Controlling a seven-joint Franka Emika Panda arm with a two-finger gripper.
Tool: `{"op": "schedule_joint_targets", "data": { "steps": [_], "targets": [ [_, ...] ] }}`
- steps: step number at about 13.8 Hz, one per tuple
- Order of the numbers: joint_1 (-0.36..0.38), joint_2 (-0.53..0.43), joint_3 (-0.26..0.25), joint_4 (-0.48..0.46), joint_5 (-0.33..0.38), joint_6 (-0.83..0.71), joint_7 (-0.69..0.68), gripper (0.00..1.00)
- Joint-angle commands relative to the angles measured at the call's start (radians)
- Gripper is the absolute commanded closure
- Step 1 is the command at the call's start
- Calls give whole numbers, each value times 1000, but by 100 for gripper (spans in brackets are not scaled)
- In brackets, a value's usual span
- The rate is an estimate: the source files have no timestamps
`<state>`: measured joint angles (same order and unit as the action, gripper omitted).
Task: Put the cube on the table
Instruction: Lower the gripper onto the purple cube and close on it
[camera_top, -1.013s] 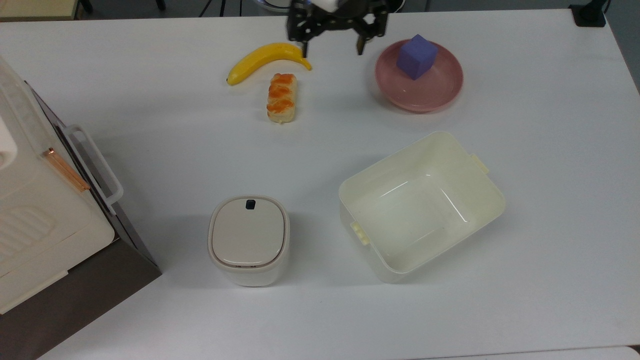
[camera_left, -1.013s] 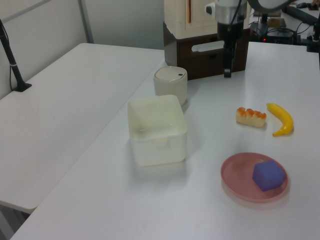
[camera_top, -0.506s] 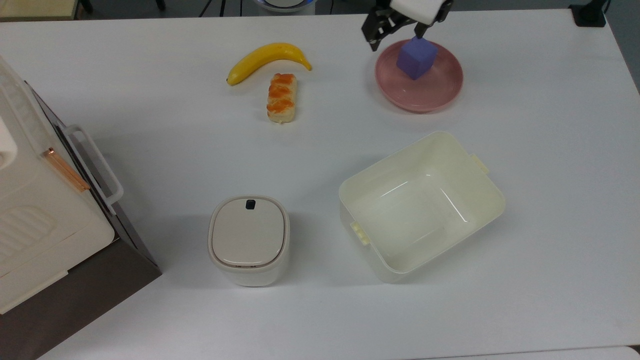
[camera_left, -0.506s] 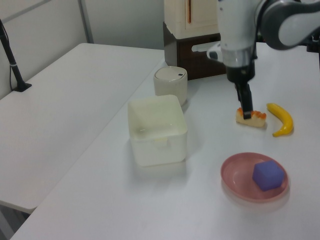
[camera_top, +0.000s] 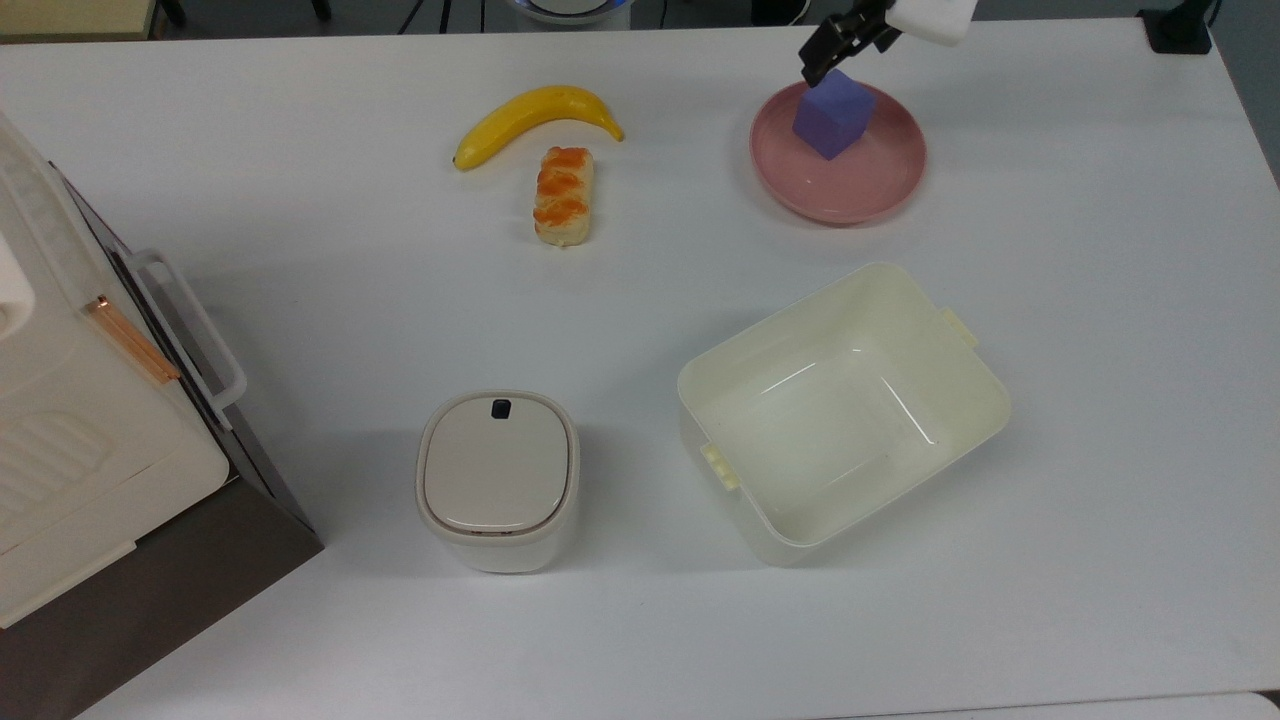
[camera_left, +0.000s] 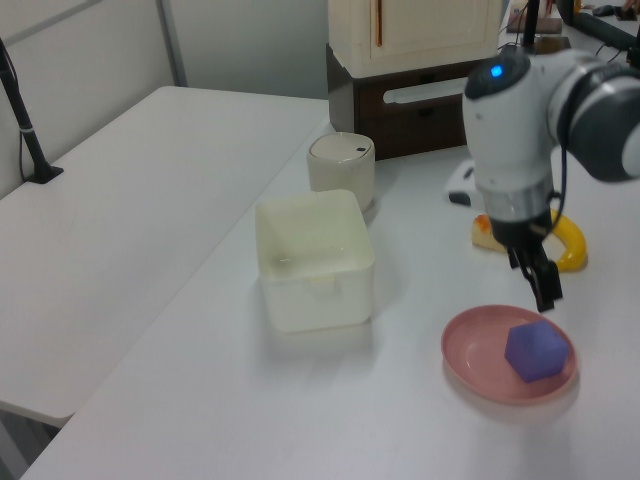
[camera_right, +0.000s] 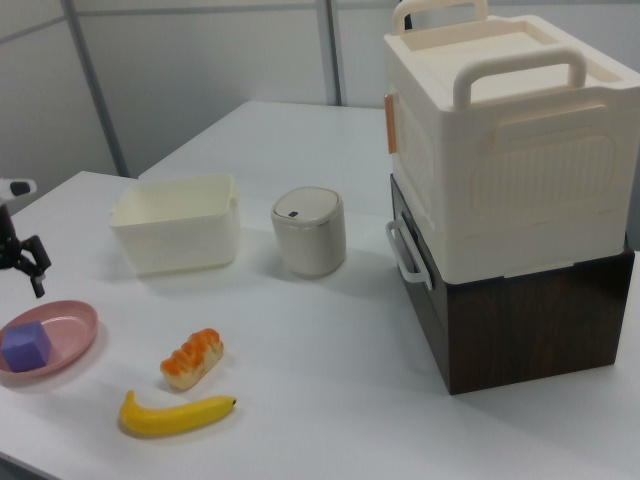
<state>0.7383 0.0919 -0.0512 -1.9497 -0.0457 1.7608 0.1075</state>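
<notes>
Since half a second ago we see our hand (camera_left: 543, 283) has swung from above the pastry (camera_top: 563, 195) to hang over the pink plate (camera_top: 870, 185), at the plate's far edge in the top view. It points down, tilted a little toward the cube (camera_left: 537, 350), with the white arm (camera_left: 515, 135) rising behind it. Its fingers are wide apart. We find the cube resting on the plate, off-centre toward the hand, turned corner-on in the top view; its sides look equal, so no long axis. Nothing touches it. Beyond the plate on the bench (camera_top: 300, 250) lie the pastry and the banana (camera_top: 535, 115); nearer the top view's bottom stand the cream tub (camera_top: 840, 410) and a lidded canister (camera_top: 497, 478).
</notes>
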Motion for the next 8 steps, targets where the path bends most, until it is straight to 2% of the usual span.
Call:
{"op": "schedule_joint_targets", "data": {
  "steps": [1,8],
  "targets": [
    [41,26,-16,-61,17,71,-16,0],
    [61,94,-15,-64,15,123,-16,0]
  ]
}}
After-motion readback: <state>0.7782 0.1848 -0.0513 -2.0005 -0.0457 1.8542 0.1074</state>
